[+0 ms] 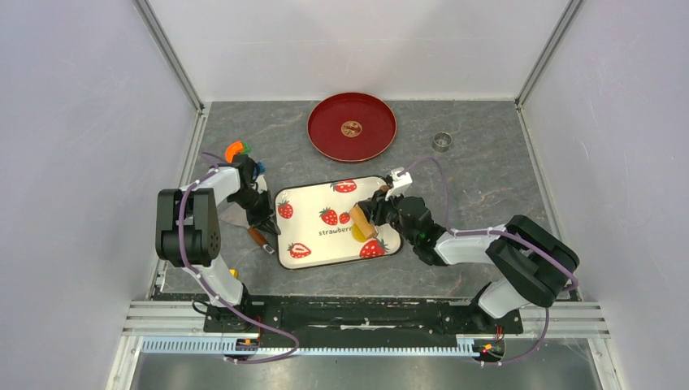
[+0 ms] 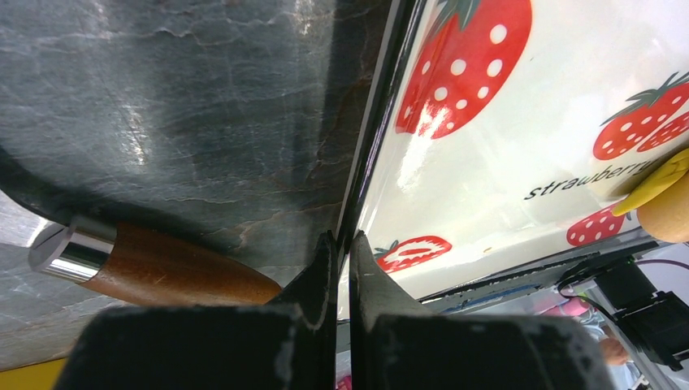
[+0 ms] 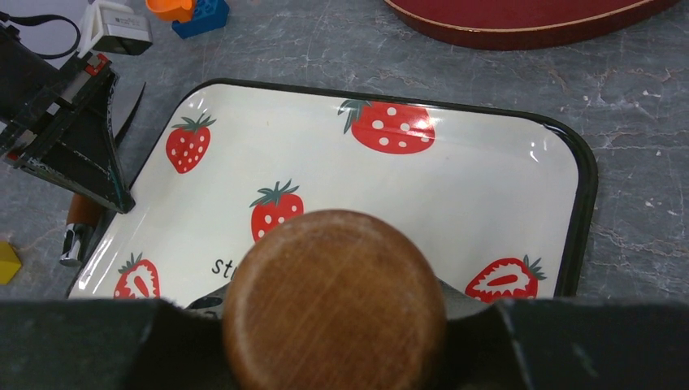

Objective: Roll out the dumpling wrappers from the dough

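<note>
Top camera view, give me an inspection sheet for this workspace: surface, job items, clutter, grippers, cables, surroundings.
Surface: grey stone-look table; no spills seen.
Job's things: strawberry tray; yellow dough on it, partly under the rolling pin, shape hidden; red plate and small metal ring farther back.
Clutter: wooden-handled tool left of the tray; orange and blue toys; yellow block.
Grippers: left gripper shut on the tray's rim; right gripper shut on the rolling pin.
Cables: purple cables along both arms.
Surroundings: white walls; nothing else seen.
</note>
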You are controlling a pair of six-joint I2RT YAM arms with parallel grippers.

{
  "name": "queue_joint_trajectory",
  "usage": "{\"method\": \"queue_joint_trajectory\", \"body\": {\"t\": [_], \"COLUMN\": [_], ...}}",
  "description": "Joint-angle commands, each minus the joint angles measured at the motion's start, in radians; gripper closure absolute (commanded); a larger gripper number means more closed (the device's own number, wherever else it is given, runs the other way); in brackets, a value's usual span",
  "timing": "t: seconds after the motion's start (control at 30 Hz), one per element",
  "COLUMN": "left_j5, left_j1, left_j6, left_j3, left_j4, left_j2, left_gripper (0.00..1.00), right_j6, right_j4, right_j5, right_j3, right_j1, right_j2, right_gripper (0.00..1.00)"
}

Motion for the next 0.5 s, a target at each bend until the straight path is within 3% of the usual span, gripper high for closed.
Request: {"method": "queue_joint_trajectory", "body": {"t": [0.0,0.47], "left_j5": [-0.019,-0.020], "left_j1": [0.002,0.002], "left_j6": [0.054,0.041], "left_j3": [0.031,0.039], "left_j4": [-0.011,-0.014], "left_j2": [0.024,0.015], "left_gripper": [0.98,0.98], "right_j6": [-0.026,0.051], "right_j4": [-0.416,-0.424], "right_j5": [0.037,0.015], "right_j3": [-0.170,-0.196], "right_j1": [0.009,0.044], "right_j2": [0.097,0.176], "right_gripper": [1.00,1.00]}}
